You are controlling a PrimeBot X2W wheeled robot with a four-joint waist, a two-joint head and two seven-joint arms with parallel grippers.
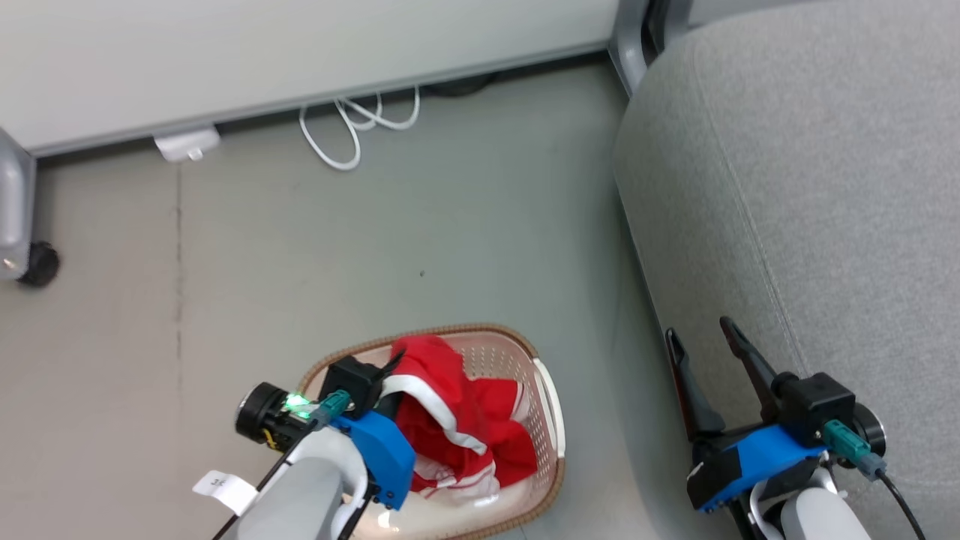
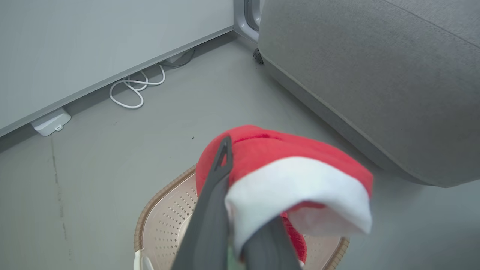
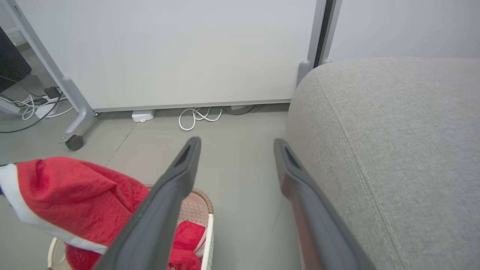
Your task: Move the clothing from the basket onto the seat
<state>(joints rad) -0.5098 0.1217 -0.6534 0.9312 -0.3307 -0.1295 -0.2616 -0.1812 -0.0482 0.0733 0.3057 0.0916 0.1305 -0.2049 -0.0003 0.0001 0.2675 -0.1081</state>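
Grey floor (image 1: pixel 375 247) lay under the basket (image 1: pixel 553 420), just beside the seat (image 1: pixel 825 187). Over the basket, the left pincer (image 2: pixel 240 195) pinched the clothing (image 1: pixel 450 412) (a red fold with white trim), with more lying inside. By the seat's edge, the right pincer (image 1: pixel 697 334) stood spread wide, holding nothing.
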